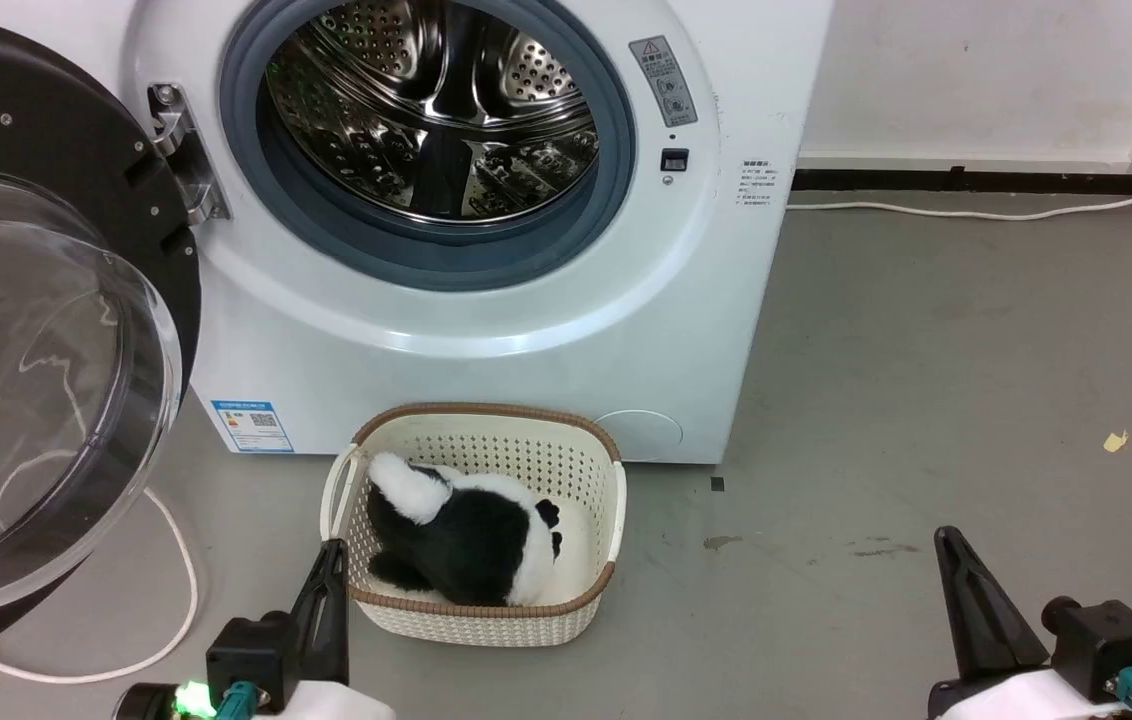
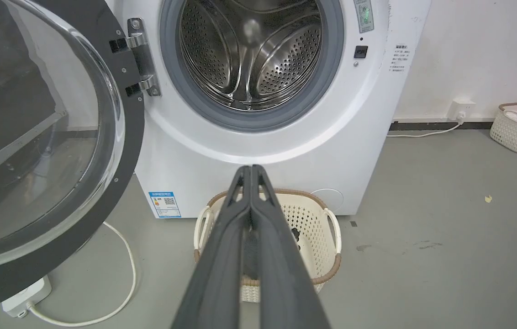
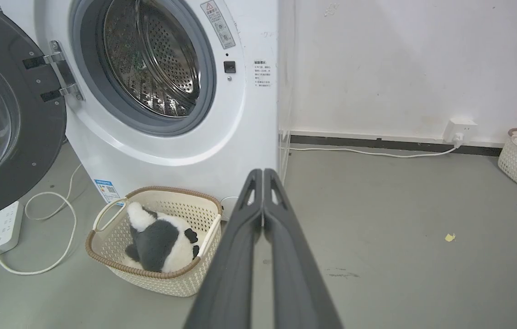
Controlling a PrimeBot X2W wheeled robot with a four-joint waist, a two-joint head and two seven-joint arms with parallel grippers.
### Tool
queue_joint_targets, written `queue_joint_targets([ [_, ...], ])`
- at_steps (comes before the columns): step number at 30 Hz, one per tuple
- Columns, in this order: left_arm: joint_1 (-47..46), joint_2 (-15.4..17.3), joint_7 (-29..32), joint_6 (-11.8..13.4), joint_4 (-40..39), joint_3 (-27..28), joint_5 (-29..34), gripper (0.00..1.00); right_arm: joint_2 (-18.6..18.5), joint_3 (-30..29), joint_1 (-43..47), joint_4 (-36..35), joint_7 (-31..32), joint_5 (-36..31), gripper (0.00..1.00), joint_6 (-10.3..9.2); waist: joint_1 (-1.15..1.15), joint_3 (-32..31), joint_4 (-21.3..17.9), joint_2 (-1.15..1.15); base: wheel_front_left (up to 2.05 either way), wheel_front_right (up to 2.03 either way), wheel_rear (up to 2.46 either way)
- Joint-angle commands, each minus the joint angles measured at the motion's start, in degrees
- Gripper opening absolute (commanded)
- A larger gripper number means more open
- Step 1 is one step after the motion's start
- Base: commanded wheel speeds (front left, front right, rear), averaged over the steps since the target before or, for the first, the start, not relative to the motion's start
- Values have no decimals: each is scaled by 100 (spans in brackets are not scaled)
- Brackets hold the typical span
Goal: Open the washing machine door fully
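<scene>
Head view: the large round, black-ringed glass washing machine door stands wide open at frame left, hinged to the big white front-loading washing machine. Your left gripper and right gripper sit in the bottom corners.

Left wrist view: your left fingers press together, holding nothing.

Right wrist view: your right fingers meet at the tips, empty. A cream perforated plastic basket sits at lower left.

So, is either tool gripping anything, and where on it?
Nothing. The left tool and right tool are both shut empty, clear of the washing machine door.
</scene>
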Motion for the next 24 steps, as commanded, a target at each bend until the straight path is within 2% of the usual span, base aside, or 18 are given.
queue_joint_targets([
  [1, -113, -15, 48, -39, -46, 28, 49, 0, 11, 12, -116, -33, 30, -43, 0, 3, 0, -1, -3, 0, 0, 0, 0],
  [24, -192, -145, 343, -214, -149, 284, 250, 0, 15, 42, -234, -76, 316, -244, 0, 4, -1, -10, -54, 0, 0, 0, 0],
])
